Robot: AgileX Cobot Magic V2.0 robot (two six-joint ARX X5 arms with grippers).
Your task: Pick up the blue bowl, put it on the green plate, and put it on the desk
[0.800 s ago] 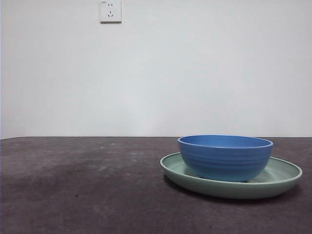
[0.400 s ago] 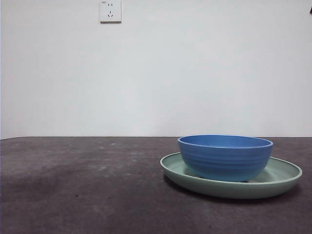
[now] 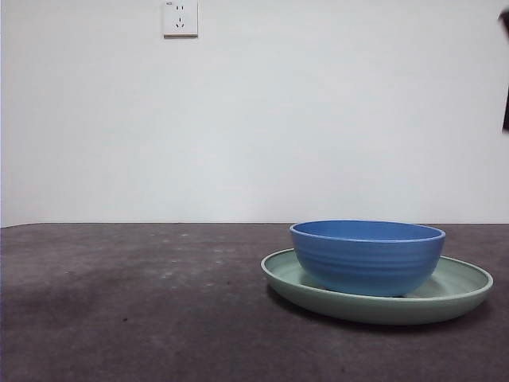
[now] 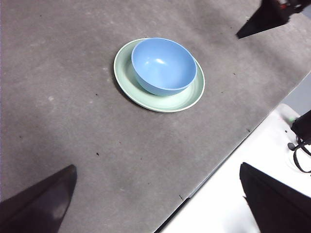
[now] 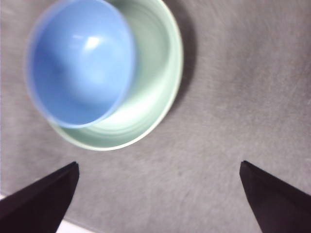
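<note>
blue bowl [image 3: 367,256] on green plate [image 3: 461,288], no readable writing

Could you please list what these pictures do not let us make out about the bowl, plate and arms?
- Front view: the blue bowl hides its own foot on the green plate.
- Front view: a dark arm tip is cut off by the edge.
- Right wrist view: the bowl's ridges are blurred.

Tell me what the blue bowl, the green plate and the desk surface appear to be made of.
Blue bowl: probably glossy plastic or melamine; a bright highlight inside, faint moulded ridges outside. Green plate: likely the same sort of material, with a softer satin sheen and concentric rings. Desk: a matte, speckled grey-brown covering, perhaps felt or a rough mat; no reflections.
</note>
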